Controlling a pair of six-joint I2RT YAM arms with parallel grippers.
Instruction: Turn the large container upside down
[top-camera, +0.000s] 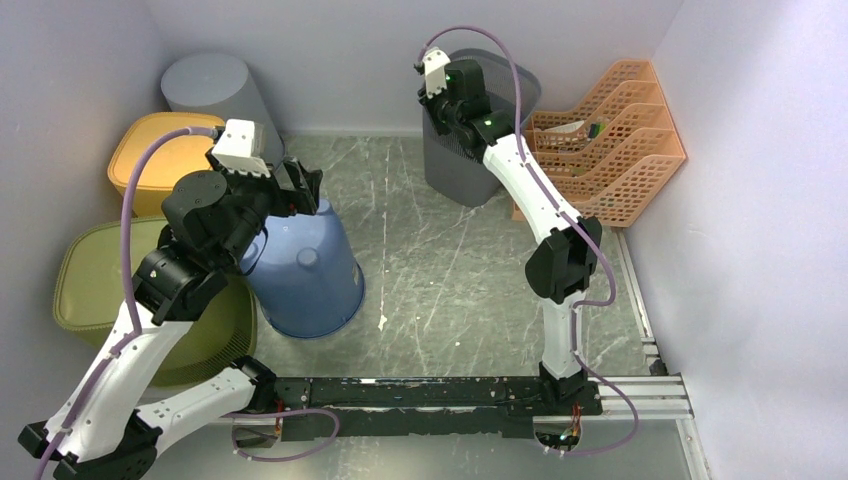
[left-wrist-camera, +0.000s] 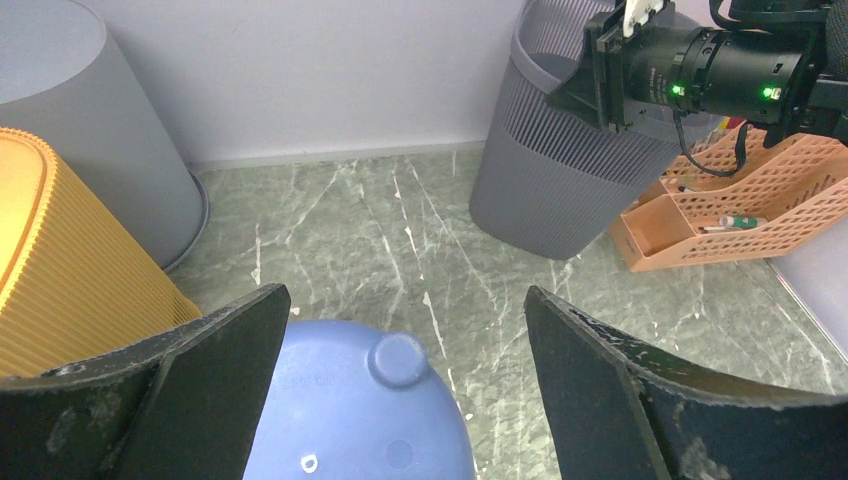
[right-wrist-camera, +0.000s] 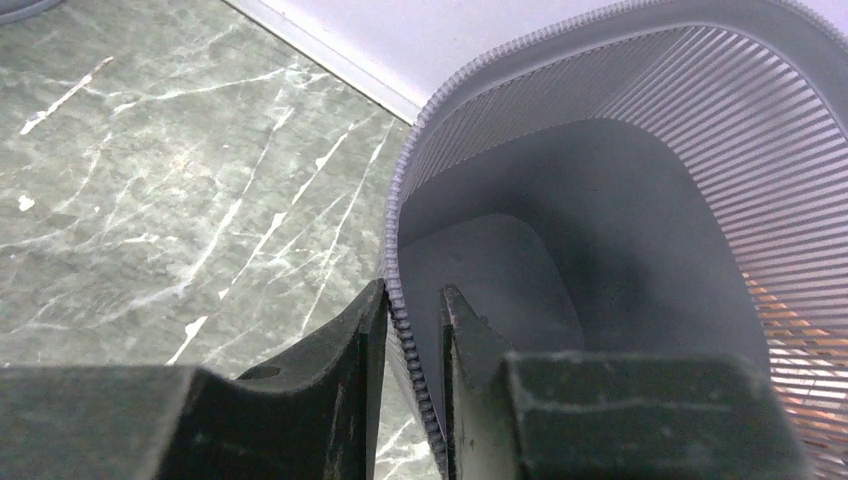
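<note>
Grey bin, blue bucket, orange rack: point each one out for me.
grey bin (left-wrist-camera: 560, 190), left wrist view, on its slatted side wall.
blue bucket (top-camera: 320, 290), top view, on its sloping side.
orange rack (top-camera: 625, 160), top view, on its mesh dividers.

Right gripper (right-wrist-camera: 412, 300) straddles the near rim of the grey ribbed bin (right-wrist-camera: 620, 200): one finger outside the wall, one inside, both pinched against it. Bin stands upright, mouth facing the camera. Green marbled floor (right-wrist-camera: 150, 180) at left; pale wall (right-wrist-camera: 450, 30) behind.
</note>
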